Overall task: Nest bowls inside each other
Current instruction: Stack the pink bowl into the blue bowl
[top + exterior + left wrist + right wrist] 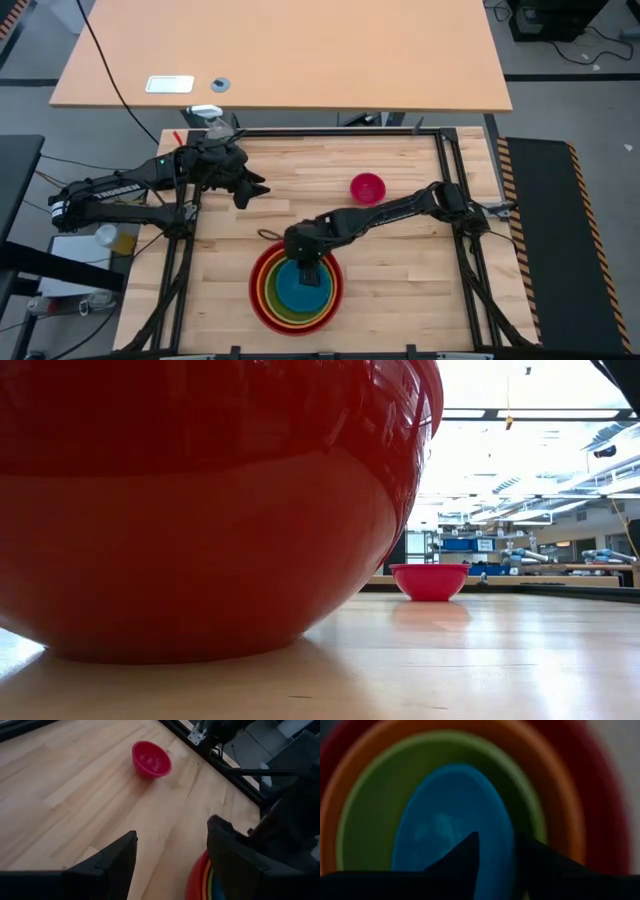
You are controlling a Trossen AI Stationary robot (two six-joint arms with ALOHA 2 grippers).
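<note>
Near the table's front edge stands a stack of bowls: red [256,298] outermost, then orange [264,285], yellow-green [272,296], and blue [290,292] innermost. The red bowl [200,510] rests on its base and fills the low view. A small pink bowl [368,187] [429,581] [151,759] stands alone, upright, farther back toward the right. My right gripper [309,275] [500,855] reaches down into the stack, open, its fingers on either side of the blue bowl's rim. My left gripper [252,190] [170,865] hovers open at the far left, holding nothing. My right gripper comes slanting down from the far right. One finger [465,857] stands inside the blue bowl and the other [540,862] outside its rim [506,835]. I cannot tell whether either finger touches the rim. The blue bowl sits nested in the yellow-green one.
Black frame rails [445,170] run along the table's sides and far edge. A bottle [212,118] stands at the far left corner. Bare wood [400,260] lies between the stack and the pink bowl. A second tabletop [300,50] lies beyond.
</note>
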